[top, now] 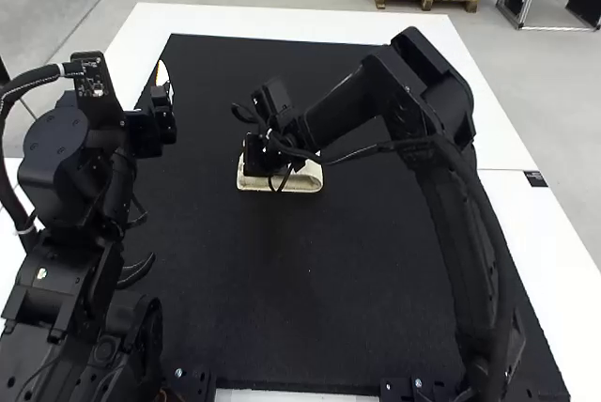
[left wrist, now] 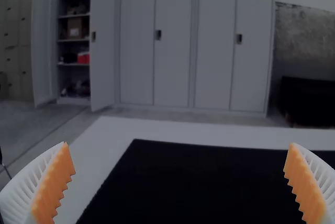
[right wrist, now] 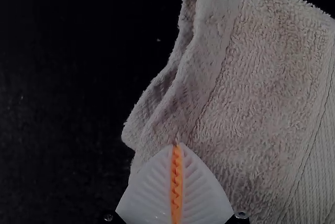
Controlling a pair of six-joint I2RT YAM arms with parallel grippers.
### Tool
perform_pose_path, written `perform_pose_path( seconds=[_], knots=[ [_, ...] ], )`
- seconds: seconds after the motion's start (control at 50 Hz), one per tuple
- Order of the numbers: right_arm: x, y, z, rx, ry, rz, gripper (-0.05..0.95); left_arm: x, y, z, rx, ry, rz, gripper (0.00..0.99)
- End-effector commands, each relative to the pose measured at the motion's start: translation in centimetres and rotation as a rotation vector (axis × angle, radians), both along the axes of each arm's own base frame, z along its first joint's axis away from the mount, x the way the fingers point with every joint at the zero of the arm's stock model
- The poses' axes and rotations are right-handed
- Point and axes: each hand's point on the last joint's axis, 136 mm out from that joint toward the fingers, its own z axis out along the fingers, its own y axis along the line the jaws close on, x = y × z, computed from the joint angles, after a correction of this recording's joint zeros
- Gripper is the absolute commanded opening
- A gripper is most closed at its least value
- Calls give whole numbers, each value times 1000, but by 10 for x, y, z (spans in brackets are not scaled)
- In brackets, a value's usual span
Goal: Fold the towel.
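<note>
Towel (top: 308, 177), one: cream terry, ribbed band, lying near the middle of the black mat (top: 282, 289); folded into a compact, layered bundle, with an open fold along one edge. Exact number of layers: cannot be told.

Right gripper (right wrist: 177, 145), one: fingers together, orange pads meeting, tips at the towel's edge beside the open fold. Whether a pinch of cloth is caught at the tips: cannot be told.

Left gripper (left wrist: 179, 144), one: fingers wide apart, nothing between them, above the left side and well apart from the towel.

Tabletop (top: 235, 23), one: white, beneath the mat.

Hazards, as judged: if the tips have only the upper layer, a lift could peel the fold open; if they have none, they could slide over the pile and rumple it. A sideways push could skew the bundle or drag it across the mat. Loose layers at the open fold could spring apart on release.
</note>
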Motion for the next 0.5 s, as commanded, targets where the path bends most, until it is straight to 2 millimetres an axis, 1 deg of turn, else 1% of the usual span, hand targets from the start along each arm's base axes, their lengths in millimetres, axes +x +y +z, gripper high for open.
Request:
perform_pose_path(
  seconds=[0.0, 0.14, 0.34, 0.48],
  knots=[
    [-4, 20, 14, 24, -28, 26, 0, -5, 1, 6, 7, -31, 6, 946],
    [-5, 25, 14, 26, -30, 32, 0, -6, 2, 6, 7, -32, 8, 946],
    [-4, 22, 1, 4, -18, 34, 0, -5, 2, 6, 7, -31, 8, 946],
    [-3, 21, -1, 0, -17, 32, -2, -6, 1, 7, 7, -32, 6, 946]
  ],
)
